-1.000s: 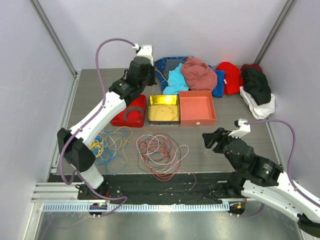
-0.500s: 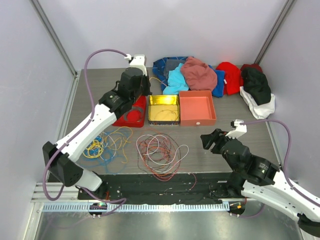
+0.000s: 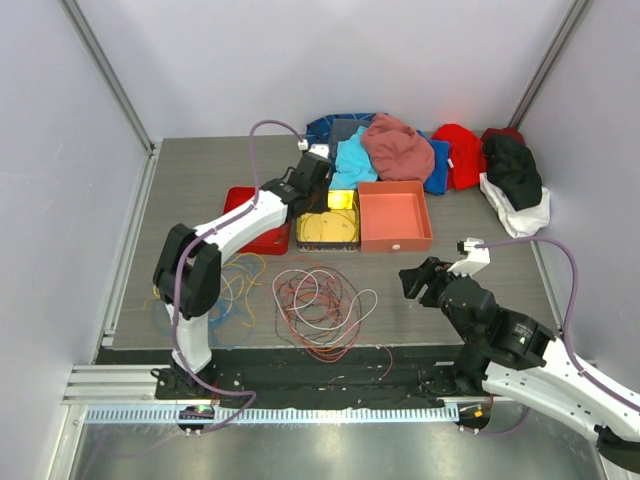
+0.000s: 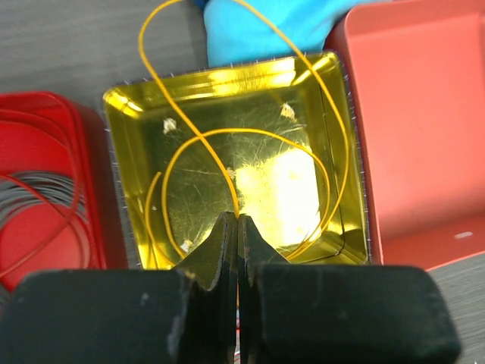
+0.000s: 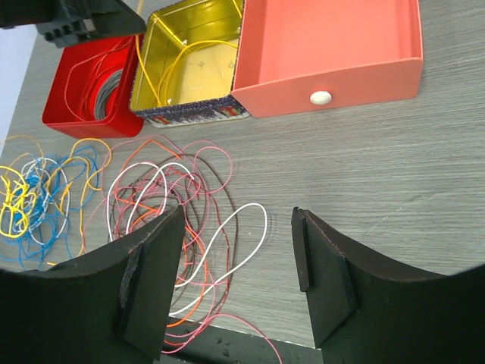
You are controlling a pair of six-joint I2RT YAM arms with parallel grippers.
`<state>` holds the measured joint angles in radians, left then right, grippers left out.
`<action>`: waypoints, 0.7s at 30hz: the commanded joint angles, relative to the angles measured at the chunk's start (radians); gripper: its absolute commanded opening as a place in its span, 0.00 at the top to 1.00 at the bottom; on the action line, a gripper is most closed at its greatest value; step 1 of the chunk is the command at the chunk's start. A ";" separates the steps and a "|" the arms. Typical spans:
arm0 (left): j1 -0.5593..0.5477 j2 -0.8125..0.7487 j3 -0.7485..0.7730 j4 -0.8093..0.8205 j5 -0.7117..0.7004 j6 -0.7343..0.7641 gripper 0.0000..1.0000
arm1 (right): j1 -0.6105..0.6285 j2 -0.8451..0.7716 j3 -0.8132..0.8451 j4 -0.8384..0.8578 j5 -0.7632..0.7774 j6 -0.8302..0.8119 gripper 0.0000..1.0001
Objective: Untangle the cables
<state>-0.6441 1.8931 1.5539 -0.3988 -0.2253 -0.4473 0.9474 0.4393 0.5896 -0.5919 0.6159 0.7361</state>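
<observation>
Pinching a yellow cable [image 4: 232, 189], the left gripper [image 4: 237, 220] hung above the gold tray [image 4: 273, 174], seemingly to lay it inside; the right gripper [image 5: 239, 220] stood spread.

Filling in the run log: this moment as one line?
left gripper: shut on yellow cable above gold tray | right gripper: open, empty | loose cables: tangled

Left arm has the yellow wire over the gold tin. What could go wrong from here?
1. The yellow cable in the shut left gripper loops past the gold tray's far rim onto the turquoise cloth; released now, it may spring out or snag.
2. The right gripper, jaws open beside the mixed tangle, could pinch several strands together.
</observation>
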 commanded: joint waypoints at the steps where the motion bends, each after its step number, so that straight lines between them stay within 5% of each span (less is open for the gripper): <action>1: -0.002 0.056 0.070 0.032 0.056 -0.044 1.00 | 0.005 0.027 0.010 0.032 0.021 -0.023 0.34; 15: -0.015 0.118 0.003 0.057 0.046 -0.024 1.00 | 0.007 0.067 -0.022 0.078 -0.007 -0.017 0.34; 21: -0.023 -0.098 -0.141 0.092 -0.022 -0.013 1.00 | 0.007 0.058 -0.027 0.080 -0.007 -0.017 0.34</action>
<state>-0.6598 1.9808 1.4734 -0.3542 -0.1844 -0.4850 0.9474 0.5064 0.5648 -0.5533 0.6044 0.7311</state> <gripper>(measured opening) 0.012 0.664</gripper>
